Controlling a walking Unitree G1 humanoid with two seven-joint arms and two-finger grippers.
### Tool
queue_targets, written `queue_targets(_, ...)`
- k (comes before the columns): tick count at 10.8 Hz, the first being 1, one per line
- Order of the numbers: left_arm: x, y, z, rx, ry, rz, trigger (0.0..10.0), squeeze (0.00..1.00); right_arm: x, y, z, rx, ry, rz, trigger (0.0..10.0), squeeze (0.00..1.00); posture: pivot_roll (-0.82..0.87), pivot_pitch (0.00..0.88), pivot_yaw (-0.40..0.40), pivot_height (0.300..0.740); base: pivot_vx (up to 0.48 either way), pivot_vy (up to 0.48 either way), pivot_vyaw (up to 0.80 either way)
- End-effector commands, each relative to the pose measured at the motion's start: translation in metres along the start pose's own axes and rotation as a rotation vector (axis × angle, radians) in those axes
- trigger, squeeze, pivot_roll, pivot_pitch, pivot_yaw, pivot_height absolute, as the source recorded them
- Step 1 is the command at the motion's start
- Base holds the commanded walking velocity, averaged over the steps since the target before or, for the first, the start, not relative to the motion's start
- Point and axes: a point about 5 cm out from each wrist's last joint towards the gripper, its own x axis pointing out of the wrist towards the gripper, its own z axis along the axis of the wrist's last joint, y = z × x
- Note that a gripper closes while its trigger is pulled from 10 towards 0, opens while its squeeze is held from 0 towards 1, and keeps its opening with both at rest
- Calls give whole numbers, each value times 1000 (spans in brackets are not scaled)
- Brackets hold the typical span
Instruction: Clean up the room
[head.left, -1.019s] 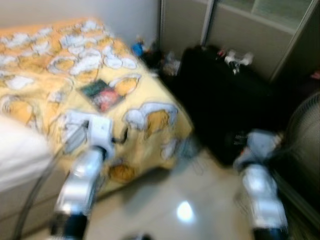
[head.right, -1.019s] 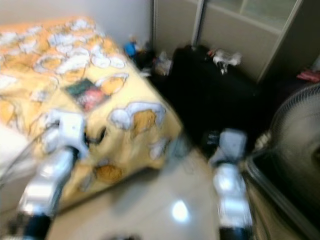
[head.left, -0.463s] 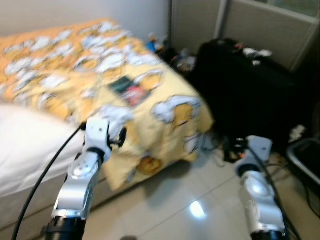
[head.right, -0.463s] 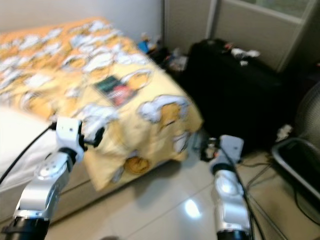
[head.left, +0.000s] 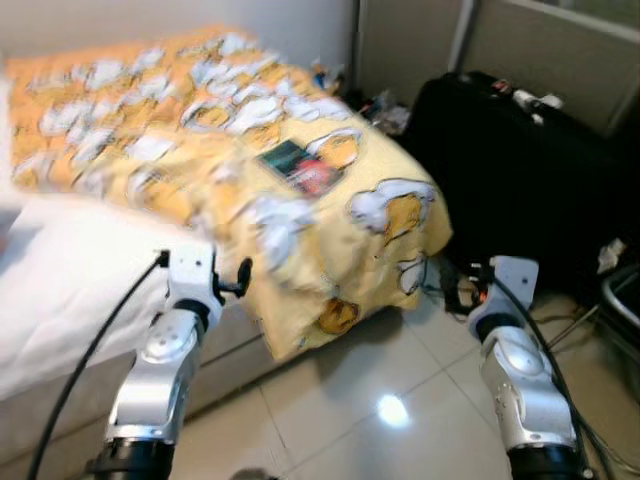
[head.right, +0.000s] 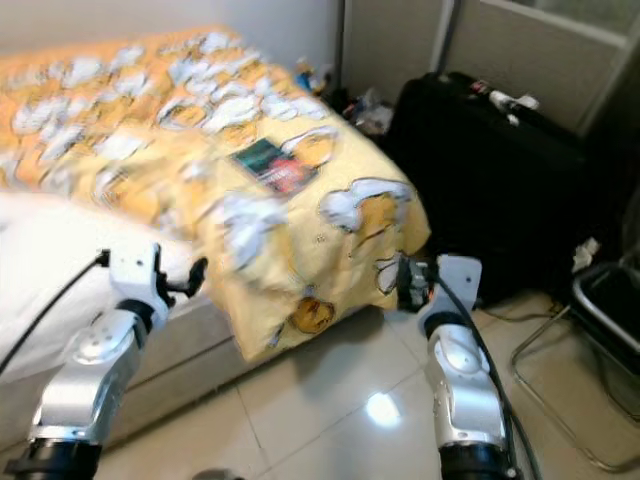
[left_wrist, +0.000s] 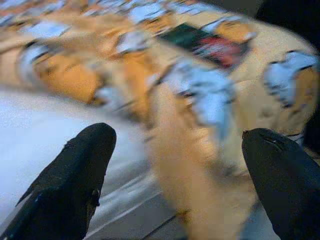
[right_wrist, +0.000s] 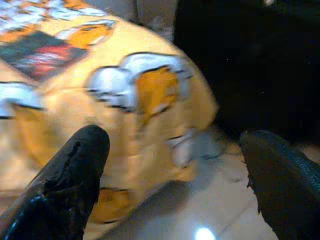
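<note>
A bed with a yellow cartoon-print blanket stretches across the left and middle, its corner hanging toward the floor. A dark green and red book lies flat on the blanket near the corner; it also shows as the book in the left wrist view. My left gripper is open, held in the air beside the bare white mattress. My right gripper is open above the tiled floor, near the blanket's hanging corner. Neither holds anything.
A large black suitcase stands right of the bed with small white items on top. Clutter lies in the far corner by the wall. A black metal frame and cables sit at far right. Glossy tiled floor lies ahead.
The whole picture has shifted and sharpened as the camera moved; the bed now sits more to the centre and the fan at right has left the picture. Both arms stay raised, fingers still apart.
</note>
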Motion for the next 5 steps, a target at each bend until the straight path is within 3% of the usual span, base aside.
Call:
queue_targets(1,1,4,3,3,-12,29,10000,1000,1,-2,1,33,-7,-4,10000,0,62,0,-18,740,0,371,0)
queue_targets(2,1,3,8,-3,-19,19,10000,1000,0,7,7,49,-16,25,10000,0,57,0,-16,740,0,375,0)
queue_targets(3,1,2,6,-14,-16,26,10000,1000,2,8,12,-57,-89,25,10000,0,58,0,-19,740,0,349,0)
queue_targets(4,0,2,7,-20,-23,35,10000,1000,2,6,18,-187,-195,-33,10000,0,67,0,-30,740,0,349,-525)
queue_targets(5,0,2,8,-18,-27,37,10000,1000,4,9,14,-123,-141,25,10000,0,80,0,-39,740,0,345,-438)
